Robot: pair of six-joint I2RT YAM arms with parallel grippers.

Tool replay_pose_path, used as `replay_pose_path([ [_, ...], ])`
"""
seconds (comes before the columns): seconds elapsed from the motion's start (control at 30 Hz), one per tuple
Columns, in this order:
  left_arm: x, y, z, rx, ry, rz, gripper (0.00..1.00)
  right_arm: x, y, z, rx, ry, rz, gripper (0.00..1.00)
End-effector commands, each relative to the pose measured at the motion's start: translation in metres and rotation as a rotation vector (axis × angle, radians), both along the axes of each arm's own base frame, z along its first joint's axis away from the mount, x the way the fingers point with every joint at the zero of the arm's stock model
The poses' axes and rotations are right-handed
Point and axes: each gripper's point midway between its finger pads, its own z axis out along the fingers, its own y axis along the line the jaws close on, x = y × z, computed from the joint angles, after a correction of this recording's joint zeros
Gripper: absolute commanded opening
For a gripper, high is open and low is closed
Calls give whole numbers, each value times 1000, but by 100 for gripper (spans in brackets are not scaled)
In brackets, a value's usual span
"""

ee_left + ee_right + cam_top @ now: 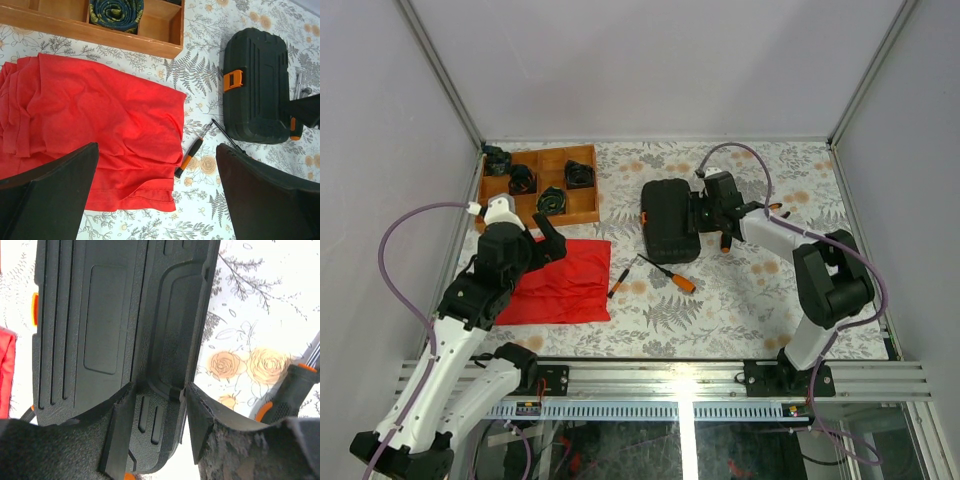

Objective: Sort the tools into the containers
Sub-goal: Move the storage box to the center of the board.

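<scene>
A desk (740,300) with a floral covering, seen from above and from two wrist cameras. A closed black tool case (670,222) with a ribbed lid lies near the middle of the desk, its small orange latch (233,80) facing the left side. The right end effector (703,215) sits at the case's right edge. In the close view its two fingers (117,435) stand partly closed on either side of a raised strip of the lid's rim and are opening, not gripping the case. An orange-handled tool (725,240) lies just beside that edge, below the right arm's wrist. Two screwdrivers lie loose on the desk in front of the case. The short screwdriver (618,282) is next to the edge of a red cloth (565,280), and the longer screwdriver (667,273), with a thin dark shaft and an orange handle, is just to its right. The left end effector (157,150) hangs over the red cloth with its fingers spread wide and nothing between them. Beyond the cloth, at the far left of the desk, is a wooden tray (100,35) with compartments that hold dark rolled items.
</scene>
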Motion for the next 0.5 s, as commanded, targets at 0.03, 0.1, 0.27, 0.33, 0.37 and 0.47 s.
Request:
replay_pose_path([
  [0.03, 9, -5, 12, -6, -26, -28, 100, -53, -33, -36, -121, 149, 8, 50],
  [0.1, 11, -17, 16, -35, -31, -79, 100, -63, -34, -36, -114, 153, 28, 51],
  [0.27, 14, -47, 22, -144, -59, -199, 100, -83, -37, -32, -78, 142, 44, 53],
  [0.33, 16, -53, 20, -177, -56, -209, 100, -86, -35, -26, -59, 131, 52, 56],
  [0.37, 17, -55, 18, -190, -55, -209, 100, -85, -33, -21, -46, 121, 58, 58],
  [0.47, 21, -59, 13, -218, -48, -202, 100, -79, -27, -3, -12, 81, 71, 66],
])
